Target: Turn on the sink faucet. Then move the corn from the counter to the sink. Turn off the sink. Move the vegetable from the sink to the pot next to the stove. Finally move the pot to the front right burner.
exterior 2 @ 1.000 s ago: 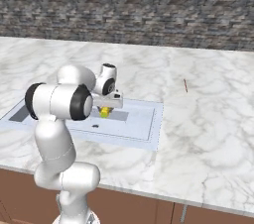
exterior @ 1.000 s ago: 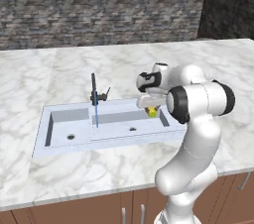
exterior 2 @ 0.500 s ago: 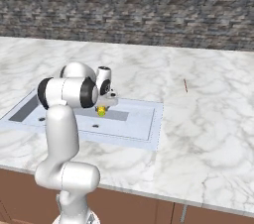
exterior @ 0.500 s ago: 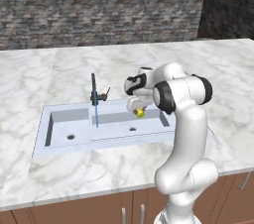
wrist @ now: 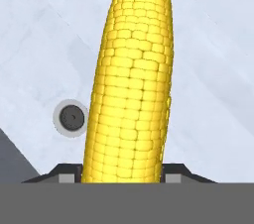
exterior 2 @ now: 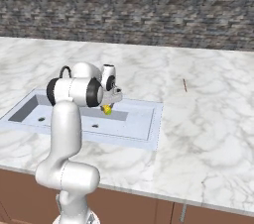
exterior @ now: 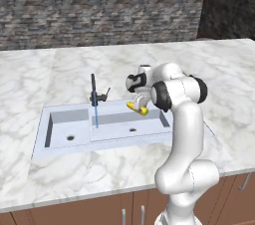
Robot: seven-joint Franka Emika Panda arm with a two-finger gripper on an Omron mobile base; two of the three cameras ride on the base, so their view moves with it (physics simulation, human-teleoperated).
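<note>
In the left base view, the sink sits sunk into the white marble surface, its small compartment at the left and the wide one to the right, each with a dark drain hole. The sink faucet stands black and upright at the back rim between them, a thin stream of water dropping from its spout into the basin. Right of it, the jaws hang over the right part of the wide compartment, clenched on the corn, which lies tilted and clear of the basin floor. The right base view shows the same grip from the other side, the corn a yellow spot under the hand above the sink. In the hand view the corn rises between the two finger tips, with a drain hole on the pale basin floor to its left.
</note>
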